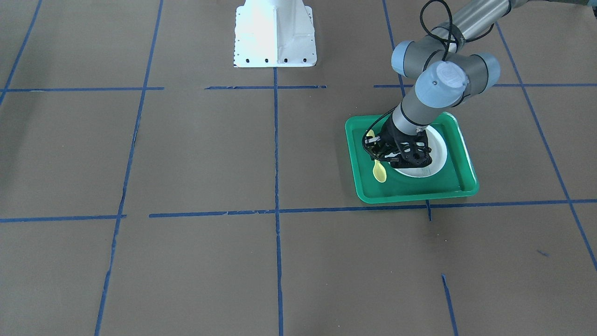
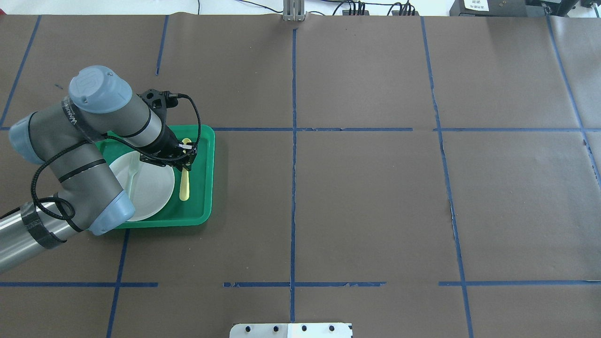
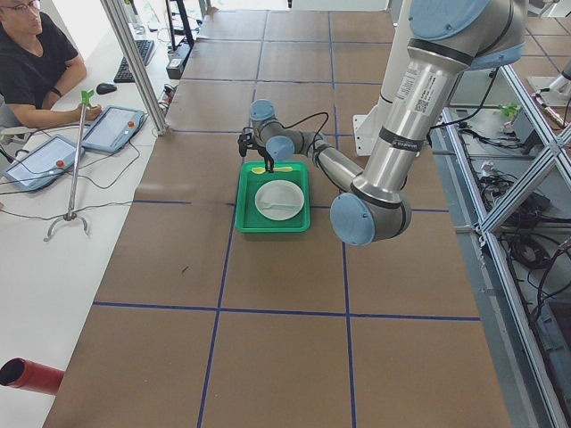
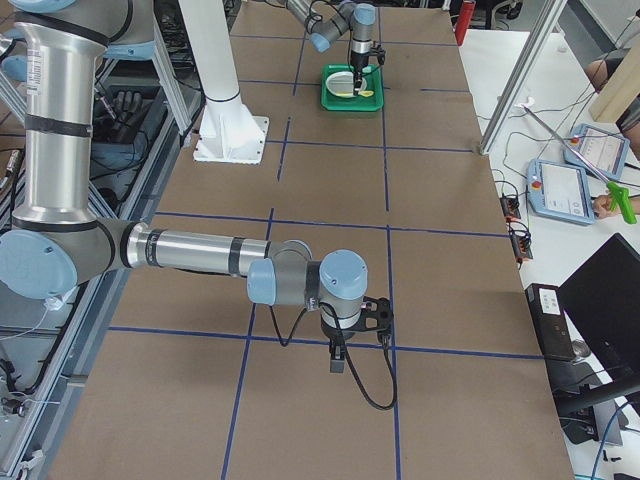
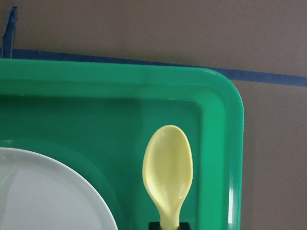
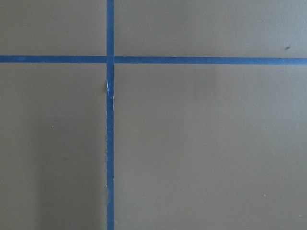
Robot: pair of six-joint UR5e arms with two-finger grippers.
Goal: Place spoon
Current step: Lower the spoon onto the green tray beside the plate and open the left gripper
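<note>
Spoon (image 2: 184,184) handle pinched by closed left end effector (image 2: 188,159).

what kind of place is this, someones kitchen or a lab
Most likely a robotics lab, not a kitchen: the table is papered brown and gridded with blue tape, and an operator sits at a side desk with control tablets.

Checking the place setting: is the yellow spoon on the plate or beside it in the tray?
Beside it: the spoon lies inside the green tray, clear of the white plate, in the overhead and left wrist views.
</note>
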